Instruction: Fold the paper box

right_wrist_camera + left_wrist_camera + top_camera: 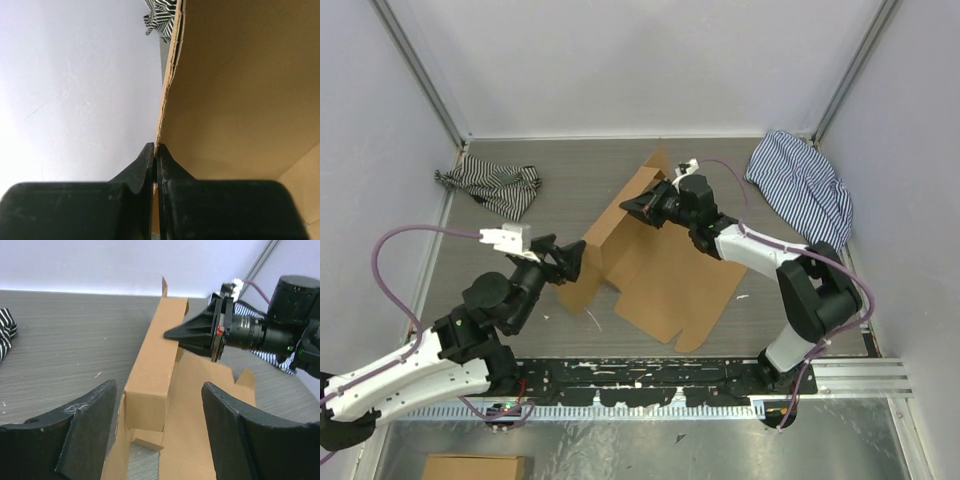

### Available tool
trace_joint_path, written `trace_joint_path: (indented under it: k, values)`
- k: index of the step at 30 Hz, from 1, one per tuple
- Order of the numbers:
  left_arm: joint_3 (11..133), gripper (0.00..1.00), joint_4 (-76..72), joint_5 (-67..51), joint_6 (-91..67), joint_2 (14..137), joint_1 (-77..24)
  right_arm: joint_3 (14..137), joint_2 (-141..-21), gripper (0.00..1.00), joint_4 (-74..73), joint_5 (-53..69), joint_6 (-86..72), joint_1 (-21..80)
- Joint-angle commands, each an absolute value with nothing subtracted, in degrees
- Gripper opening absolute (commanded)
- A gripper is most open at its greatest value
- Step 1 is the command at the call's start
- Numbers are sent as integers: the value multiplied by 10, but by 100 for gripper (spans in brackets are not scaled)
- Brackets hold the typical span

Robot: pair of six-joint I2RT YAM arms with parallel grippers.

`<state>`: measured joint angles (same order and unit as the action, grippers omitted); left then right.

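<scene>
A black-and-white striped cloth (pixel 490 185) lies crumpled in the upper left of the top view, on a grey wood-grain table (pixel 570 165). A blue-and-white striped cloth (pixel 802 185) lies bunched in the upper right, against the white wall (pixel 910 150). A black perforated strip (pixel 650 376) runs along the table's lower edge. In the bottom left corner lies a small brown cardboard piece (pixel 475 467).

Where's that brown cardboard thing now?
In the top view the paper box lies mid-table between the two arms; its raised wall is pinched by the right pincer, with the open left pincer beside it.
</scene>
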<state>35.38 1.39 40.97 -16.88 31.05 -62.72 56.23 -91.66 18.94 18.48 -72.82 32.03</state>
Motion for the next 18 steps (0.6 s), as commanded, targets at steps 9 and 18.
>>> trace_joint_path:
  k: [9,18]
  values:
    - [545,85,231,407,-58,538,-624,569,-962,4,347,240,-700,322]
    - [656,86,313,449,-20,700,-621,593,-944,5,269,227,-672,320]
